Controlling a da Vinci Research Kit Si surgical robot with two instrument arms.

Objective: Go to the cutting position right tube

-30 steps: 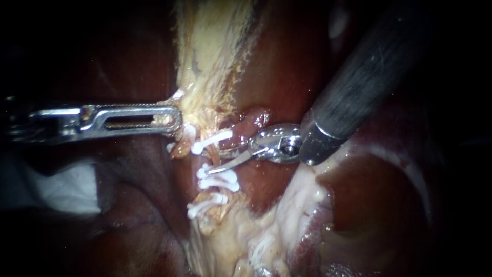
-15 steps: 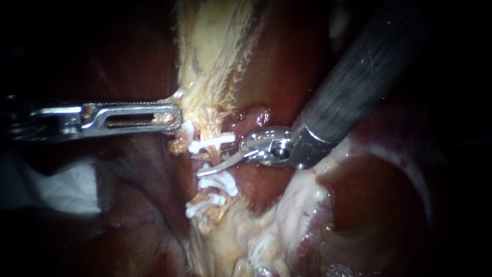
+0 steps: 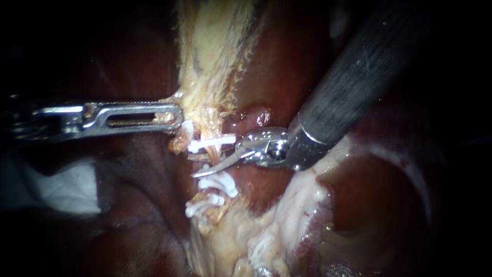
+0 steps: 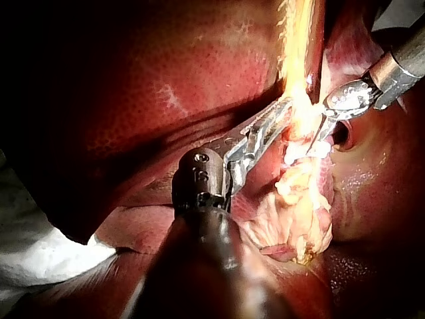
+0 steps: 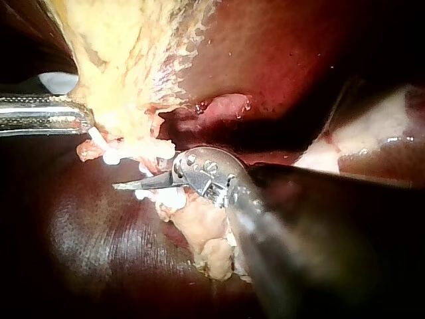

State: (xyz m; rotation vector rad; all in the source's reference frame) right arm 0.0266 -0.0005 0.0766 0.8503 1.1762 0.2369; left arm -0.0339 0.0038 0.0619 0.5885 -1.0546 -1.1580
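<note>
- Because the dark shaft of my right instrument (image 3: 201,167) lies nearest to the camera and hides the tissue under it, a swing of the wrist could press on that tissue unseen.
- Its two curved blades stand open by a narrow gap and hold nothing. The lower blade shows bright, while the upper one is half hidden behind the tube (image 3: 211,151). Both blades reach around the tube, so a cut from here could go right through it.
- The tube is a thin strand between the open blades, whose tips reach past it to the left, between the upper clip (image 3: 215,139) and the lower clips (image 3: 219,182). The space there is small, so blades entering too high or too low could strike a clip and loosen it.
- Only one strand shows clearly, so I cannot say for sure that it is the right tube.
- Farther back, my left instrument (image 3: 171,117) has its jaws closed on the edge of the pale yellow tissue (image 3: 210,51). If this hold slips, the tube could go slack and move away from the blades.
- Behind all this lies the liver (image 3: 277,66), and blade tips pushed too deep could prick it.
</note>
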